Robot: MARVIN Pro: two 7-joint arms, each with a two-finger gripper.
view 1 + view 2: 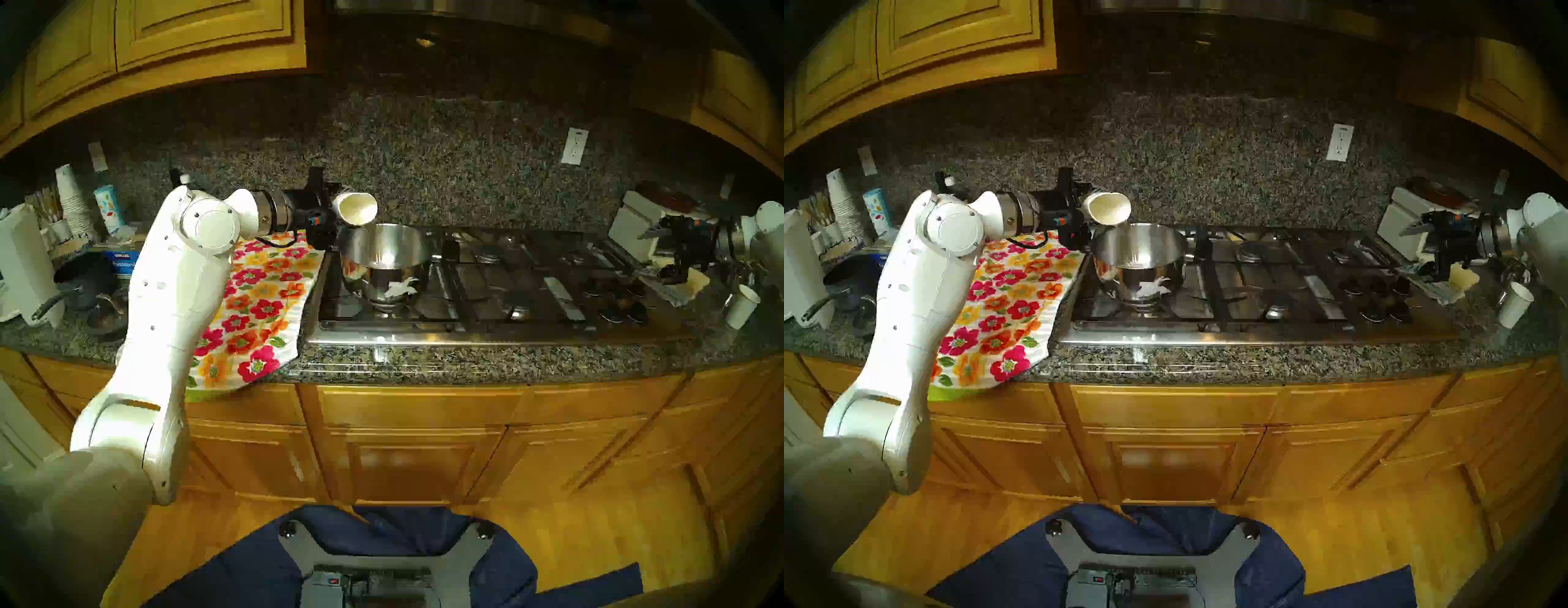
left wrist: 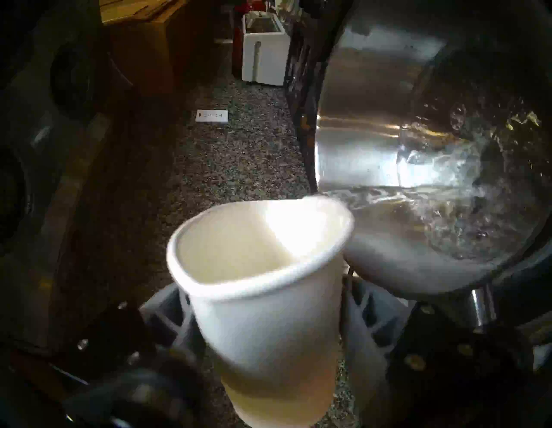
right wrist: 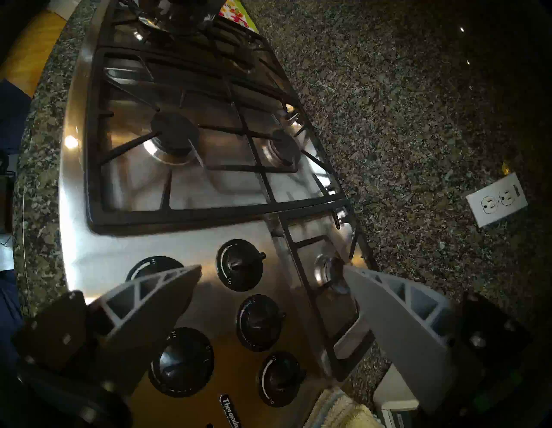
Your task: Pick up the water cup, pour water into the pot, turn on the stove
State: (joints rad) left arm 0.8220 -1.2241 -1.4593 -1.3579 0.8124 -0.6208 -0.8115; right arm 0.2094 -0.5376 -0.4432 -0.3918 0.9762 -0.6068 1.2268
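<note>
My left gripper (image 1: 335, 212) is shut on the white paper water cup (image 1: 357, 208), which lies tipped on its side with its mouth over the left rim of the steel pot (image 1: 388, 263). In the left wrist view the cup (image 2: 263, 299) looks squeezed out of round between the grey fingers (image 2: 367, 307). A stream of water (image 2: 403, 203) runs from its lip into the pot (image 2: 373, 134), splashing on the bottom. The pot stands on the front left burner of the stove (image 1: 530, 297). My right gripper (image 3: 271, 269) hangs open above the black knobs (image 3: 239, 264) at the stove's right end.
A floral cloth (image 1: 259, 297) covers the counter left of the stove. Behind my left arm are a dark saucepan (image 1: 80, 280), a stack of white cups (image 1: 70, 199) and a white kettle (image 1: 21, 263). A smaller white cup (image 1: 740, 305) and a white box (image 1: 632, 229) stand at the right.
</note>
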